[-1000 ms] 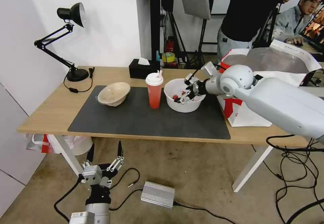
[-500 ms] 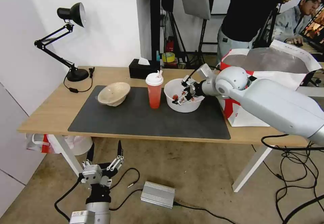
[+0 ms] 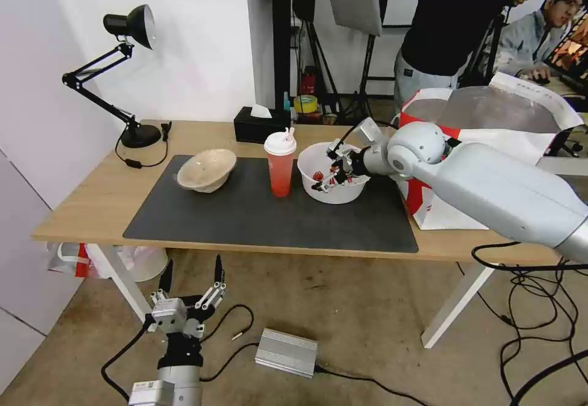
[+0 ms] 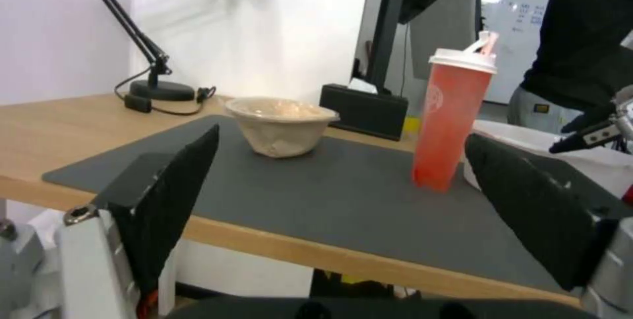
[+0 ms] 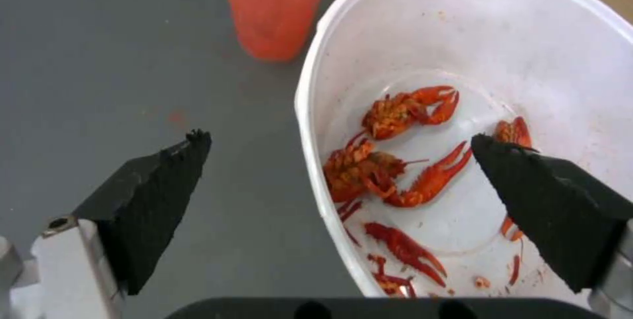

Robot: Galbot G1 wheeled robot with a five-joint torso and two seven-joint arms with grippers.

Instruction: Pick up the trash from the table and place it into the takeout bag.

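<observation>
The large white bowl (image 3: pixel 334 193) with red crayfish scraps (image 5: pixel 389 160) stands on the dark mat (image 3: pixel 263 216) of the table (image 3: pixel 98 201). My right gripper (image 3: pixel 327 166) hangs open over the bowl's rim (image 5: pixel 338 138), one finger (image 5: pixel 152 195) outside above the mat and the other finger (image 5: pixel 554 200) inside the bowl. The red cup (image 3: pixel 280 164) with a white lid stands just left of the bowl. A beige pulp bowl (image 3: pixel 207 169) sits further left. The takeout bag (image 3: pixel 447 210) stands open at the table's right end. My left gripper (image 3: pixel 190 277) is parked open below the table's front edge.
A black tissue box (image 3: pixel 260 125) and a black desk lamp (image 3: pixel 131 130) stand along the table's back. A red-and-white plastic bag (image 3: pixel 73 259) lies under the left end. A silver box (image 3: pixel 286 352) and cables lie on the floor. People stand behind the takeout bag.
My right arm has edged left and a little further over the white bowl. The left arm and the things on the table have not moved.
</observation>
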